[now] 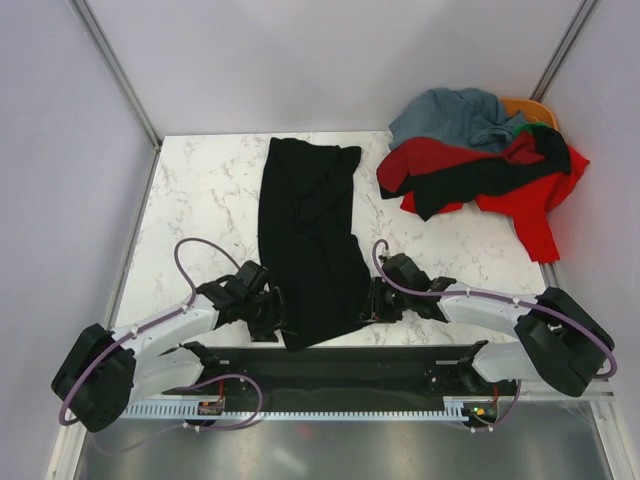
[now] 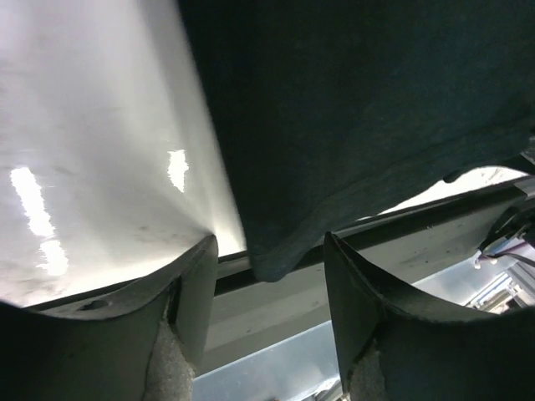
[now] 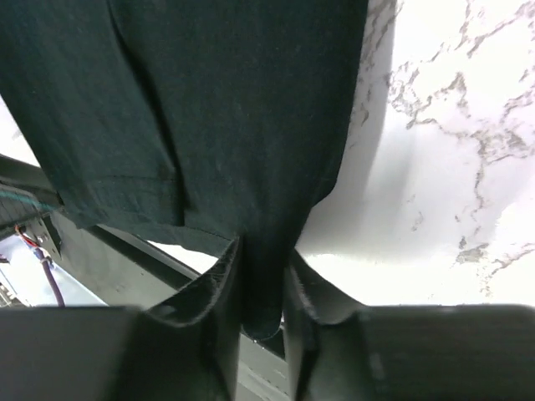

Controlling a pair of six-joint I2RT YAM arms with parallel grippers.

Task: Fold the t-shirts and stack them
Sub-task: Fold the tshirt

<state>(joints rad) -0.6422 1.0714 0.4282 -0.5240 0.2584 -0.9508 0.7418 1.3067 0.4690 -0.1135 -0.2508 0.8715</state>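
A black t-shirt, folded into a long strip, lies down the middle of the marble table, its near end hanging over the front edge. My left gripper is at the strip's near left corner. In the left wrist view that corner hangs between the jaws of the left gripper, which stand open and apart from the cloth. My right gripper is at the near right edge. In its wrist view the right gripper is shut on a fold of the black t-shirt.
At the back right lies a heap of t-shirts: grey-blue, red, black, with orange and green peeking out. A dark rail runs along the table's front edge. Walls close in the left and right sides.
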